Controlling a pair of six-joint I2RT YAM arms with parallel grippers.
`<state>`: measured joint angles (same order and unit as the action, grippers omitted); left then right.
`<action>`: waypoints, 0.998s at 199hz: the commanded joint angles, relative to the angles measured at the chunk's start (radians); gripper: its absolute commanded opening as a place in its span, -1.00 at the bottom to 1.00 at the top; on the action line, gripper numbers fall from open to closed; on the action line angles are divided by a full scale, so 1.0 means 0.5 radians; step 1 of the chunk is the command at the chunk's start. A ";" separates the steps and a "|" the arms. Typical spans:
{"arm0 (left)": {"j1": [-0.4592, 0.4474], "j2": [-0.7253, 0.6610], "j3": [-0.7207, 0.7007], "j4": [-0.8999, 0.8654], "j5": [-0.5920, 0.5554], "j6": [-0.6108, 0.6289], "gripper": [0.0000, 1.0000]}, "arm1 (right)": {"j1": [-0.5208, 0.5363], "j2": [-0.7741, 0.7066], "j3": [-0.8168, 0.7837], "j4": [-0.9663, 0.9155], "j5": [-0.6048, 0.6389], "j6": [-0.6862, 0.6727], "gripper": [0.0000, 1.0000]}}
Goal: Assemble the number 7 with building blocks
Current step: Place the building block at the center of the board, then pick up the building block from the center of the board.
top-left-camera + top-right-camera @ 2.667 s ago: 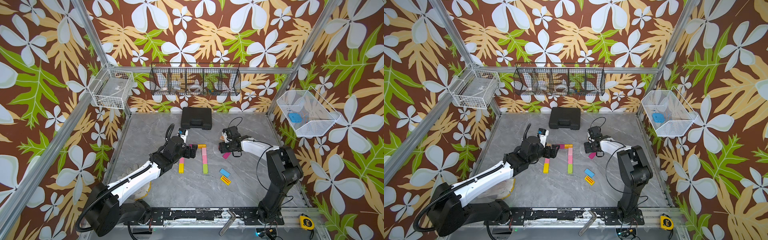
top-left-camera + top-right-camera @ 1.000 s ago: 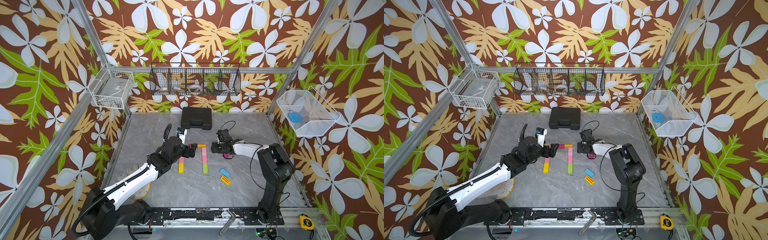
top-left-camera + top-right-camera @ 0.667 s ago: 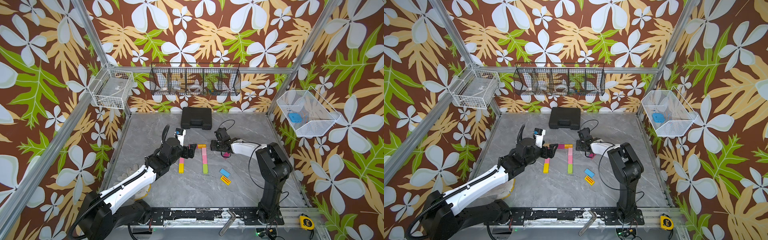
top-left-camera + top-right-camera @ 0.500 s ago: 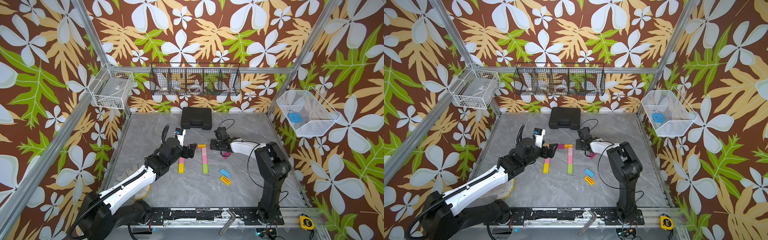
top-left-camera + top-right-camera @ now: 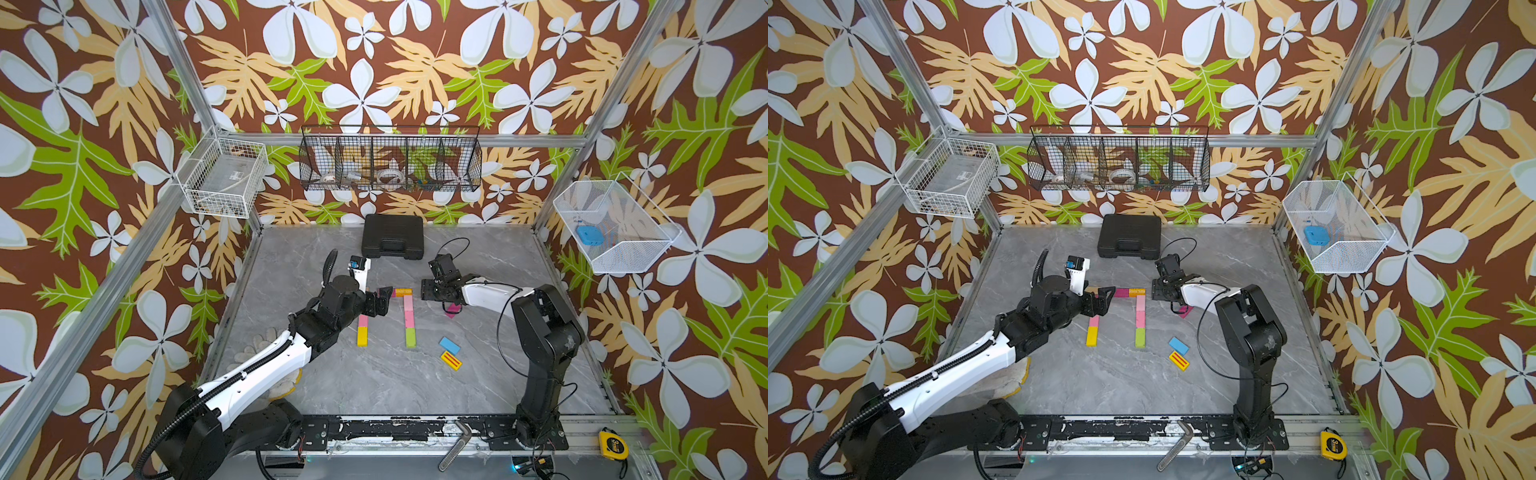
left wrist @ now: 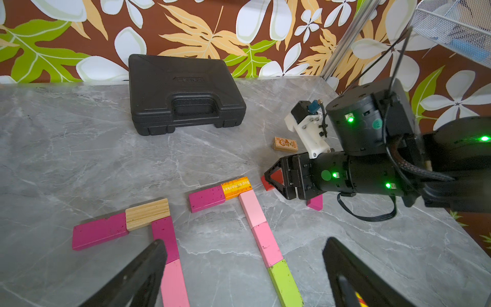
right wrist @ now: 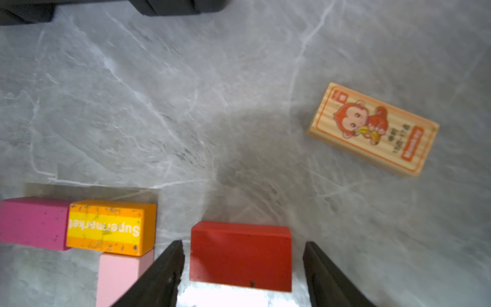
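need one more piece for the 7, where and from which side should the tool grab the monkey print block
Take the monkey block across its long edges, mid-length, straight down from above. It lies flat, print up, alone on the table: both edges are free, and it is too low for a sideways approach. It sits skewed to the right tool, so the wrist likely needs turning.

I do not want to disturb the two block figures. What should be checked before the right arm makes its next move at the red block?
1. Right gripper stands apart, with a gap on each side of the red block: ok.
2. Red block clear of the orange block: ok.
3. Left gripper open and empty: ok.
4. Monkey-print block away from the right gripper: ok.
5. Magenta block under the right gripper's body free of contact: cannot tell.
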<state>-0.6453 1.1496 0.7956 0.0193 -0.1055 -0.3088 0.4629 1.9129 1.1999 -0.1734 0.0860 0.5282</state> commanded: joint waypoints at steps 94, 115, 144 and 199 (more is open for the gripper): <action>0.005 0.005 0.023 0.049 -0.042 0.046 0.88 | -0.280 0.126 0.195 -0.054 0.114 -0.093 0.73; 0.013 0.010 0.027 0.050 -0.049 0.051 0.88 | -0.298 0.202 0.259 -0.051 0.141 -0.078 0.73; 0.032 0.008 0.023 0.057 -0.050 0.054 0.88 | -0.306 0.290 0.330 -0.040 0.148 -0.055 0.74; 0.057 0.015 0.026 0.063 -0.041 0.056 0.89 | -0.309 0.386 0.399 -0.044 0.184 -0.036 0.67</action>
<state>-0.6224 1.1576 0.7994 0.0200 -0.1234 -0.2871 0.3080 2.1006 1.3949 -0.1864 0.1581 0.4969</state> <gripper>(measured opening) 0.943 0.849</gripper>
